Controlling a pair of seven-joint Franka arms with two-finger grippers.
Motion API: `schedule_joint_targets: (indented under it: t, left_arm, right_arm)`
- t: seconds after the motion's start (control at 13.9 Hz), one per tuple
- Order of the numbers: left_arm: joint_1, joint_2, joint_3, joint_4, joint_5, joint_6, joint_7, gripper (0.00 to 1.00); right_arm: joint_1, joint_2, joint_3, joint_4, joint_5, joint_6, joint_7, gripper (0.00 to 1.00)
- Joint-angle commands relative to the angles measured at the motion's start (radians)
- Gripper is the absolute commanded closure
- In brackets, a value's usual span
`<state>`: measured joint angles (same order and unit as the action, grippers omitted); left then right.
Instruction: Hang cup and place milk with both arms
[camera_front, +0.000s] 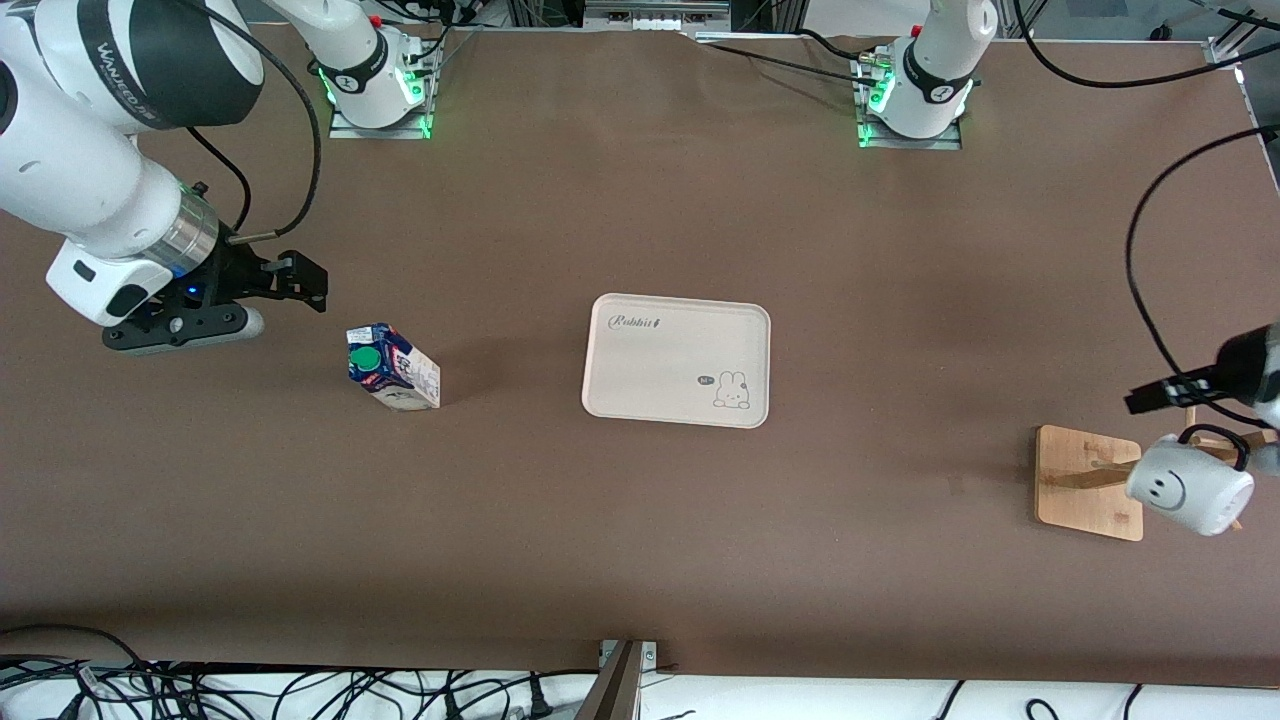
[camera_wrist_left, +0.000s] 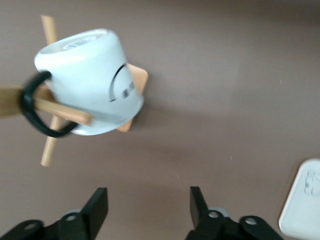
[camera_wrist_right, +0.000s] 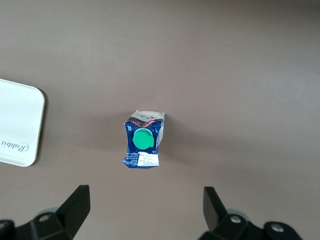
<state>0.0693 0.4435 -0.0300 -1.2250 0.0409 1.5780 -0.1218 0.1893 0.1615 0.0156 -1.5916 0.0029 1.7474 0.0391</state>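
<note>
The cup (camera_front: 1190, 495) is seen hanging by its black handle (camera_wrist_left: 35, 107) on a peg of the wooden rack (camera_front: 1088, 482), at the left arm's end of the table. The left gripper (camera_wrist_left: 149, 210) is shown over the bare table beside the rack, its claw spread wide and holding nothing.

The milk (camera_front: 392, 367) stands upright on the table toward the right arm's end, well apart from the cream tray (camera_front: 678, 360) at the middle. The right gripper (camera_wrist_right: 146, 207) is held above the table beside the carton, claw fully open and empty.

The carton is judged to be light and somewhat soft-walled, so that a hard squeeze may dent it; its printed faces may be slippery. A hold across two flat side walls, below the sloped top and the green cap (camera_wrist_right: 142, 139), is judged best. The hanging step is judged done.
</note>
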Motion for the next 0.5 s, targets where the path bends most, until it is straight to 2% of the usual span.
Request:
schedule_joint_targets:
  t: [0.0, 0.14, 0.43]
  left_arm:
    - [-0.032, -0.043, -0.004, 0.007, 0.020, -0.076, 0.045, 0.00]
    - [-0.029, -0.072, -0.053, -0.011, 0.020, -0.081, 0.088, 0.00]
    - [-0.031, -0.081, -0.086, -0.011, 0.028, -0.098, 0.088, 0.00]
  right_arm:
    - [-0.004, 0.003, 0.000, 0.016, -0.009, -0.006, -0.018, 0.00]
    - [-0.005, 0.003, 0.000, 0.018, -0.008, -0.006, -0.019, 0.00]
    - [-0.005, 0.001, 0.000, 0.018, -0.009, -0.006, -0.018, 0.00]
